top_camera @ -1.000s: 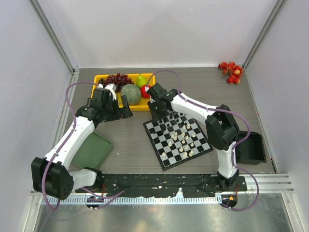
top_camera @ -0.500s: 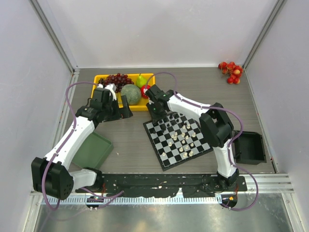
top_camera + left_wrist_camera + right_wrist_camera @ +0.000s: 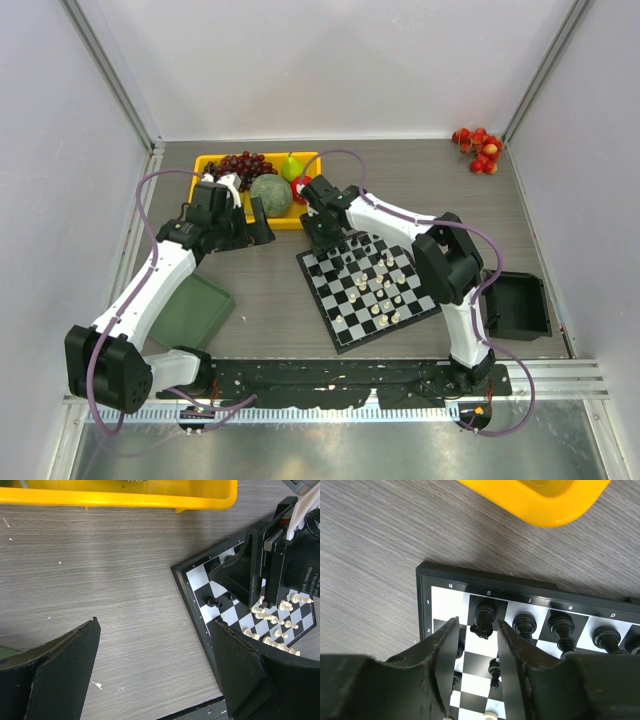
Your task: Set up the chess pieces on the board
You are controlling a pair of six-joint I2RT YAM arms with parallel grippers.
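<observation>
Chess pieces (image 3: 375, 285), tiny turned figures in glossy black and cream-white, stand scattered over the board (image 3: 345, 330), a small flat square of black and white checks with a thin black border, lying askew on the grey wood-grain table (image 3: 270, 290) just in front of the yellow tray (image 3: 300, 222). In the right wrist view a row of black pieces lines the board's edge rank, and one black piece (image 3: 481, 628) leans tilted between the matte black fingers of the right gripper (image 3: 477, 640), whose jaws are drawn narrow around it; whether the pads actually press on it cannot be told. That gripper hangs over the board's far corner nearest the smooth, rounded plastic lip of the yellow tray. The left gripper (image 3: 155, 665) hovers above bare table to the left of the board, its broad black fingers (image 3: 65, 670) spread wide and holding nothing. From its camera several black pieces stand upright near the board's corner, with cream pieces (image 3: 267, 627) clustered further along. Dark grapes (image 3: 240, 163), a pear (image 3: 291, 166) and a rough green melon (image 3: 271, 193) fill the tray.
</observation>
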